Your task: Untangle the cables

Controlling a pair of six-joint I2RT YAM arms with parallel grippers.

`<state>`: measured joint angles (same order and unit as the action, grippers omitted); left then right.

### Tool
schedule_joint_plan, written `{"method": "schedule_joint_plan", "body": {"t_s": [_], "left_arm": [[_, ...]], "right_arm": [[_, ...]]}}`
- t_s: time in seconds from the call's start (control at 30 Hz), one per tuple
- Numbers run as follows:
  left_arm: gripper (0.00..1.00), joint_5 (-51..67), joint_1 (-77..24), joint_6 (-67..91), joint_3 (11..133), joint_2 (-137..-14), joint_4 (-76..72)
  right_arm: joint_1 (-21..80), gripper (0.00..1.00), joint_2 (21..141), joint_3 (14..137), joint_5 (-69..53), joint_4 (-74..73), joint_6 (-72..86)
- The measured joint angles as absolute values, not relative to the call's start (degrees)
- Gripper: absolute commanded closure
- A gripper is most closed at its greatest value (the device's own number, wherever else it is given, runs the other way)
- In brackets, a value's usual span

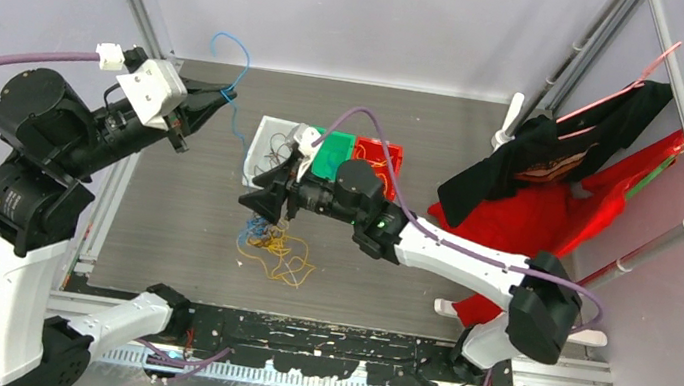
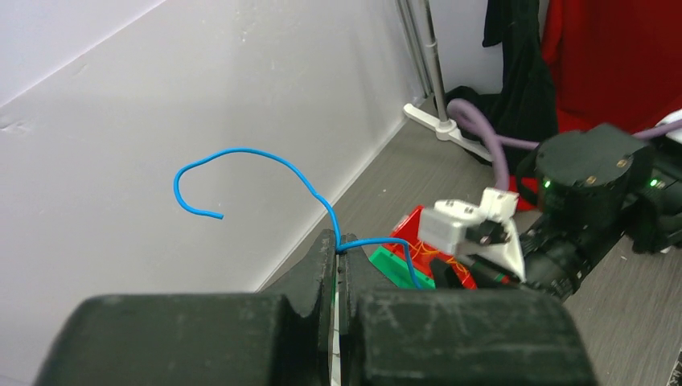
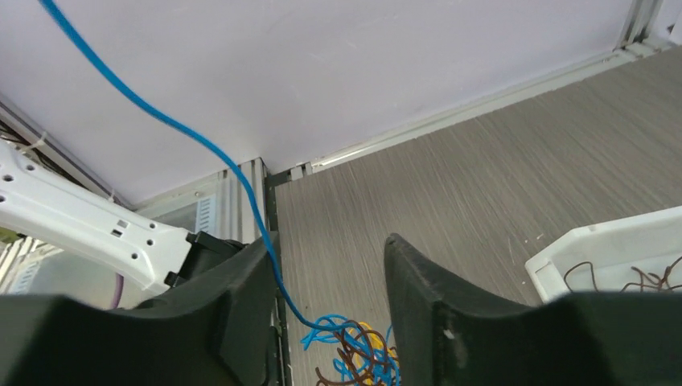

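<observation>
Left gripper (image 1: 226, 96), clamped shut on a blue cable (image 2: 241, 149), holds it raised to the left of the white tray (image 1: 272, 124). The tangle of cables (image 1: 275, 247) lies just on the near side of the tray. Right gripper (image 1: 263, 204), jaws apart and empty, hovers above that tangle, the blue strand running close beside one finger.

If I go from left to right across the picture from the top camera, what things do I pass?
left gripper, jaws shut on a blue cable → white tray → green box → red box → black clothing
</observation>
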<state>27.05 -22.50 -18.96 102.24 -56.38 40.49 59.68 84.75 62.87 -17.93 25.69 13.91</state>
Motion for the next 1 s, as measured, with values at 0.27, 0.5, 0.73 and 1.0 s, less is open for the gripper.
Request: {"method": "schedule_joint_plan", "body": {"t_s": [0.27, 0.5, 0.73, 1.0], "left_arm": [[1.00, 26.92, -22.50, -16.47, 102.41, -56.25, 38.98], [1.00, 23.97, -22.50, -11.73, 104.29, -57.06, 35.77], [1.00, 19.22, -22.50, -10.46, 109.14, -58.54, 33.36], [1.00, 13.87, -22.50, -13.08, 115.22, -61.30, 28.82]], "right_arm": [[59.68, 0.58, 90.61, 63.81, -17.26, 26.52, 15.97], [59.70, 0.59, 95.68, 59.48, -15.51, 33.91, 20.14], [60.10, 0.62, 103.79, 54.83, -12.51, 39.20, 23.40], [61.89, 0.50, 109.03, 52.69, -9.50, 40.47, 24.43]]}}
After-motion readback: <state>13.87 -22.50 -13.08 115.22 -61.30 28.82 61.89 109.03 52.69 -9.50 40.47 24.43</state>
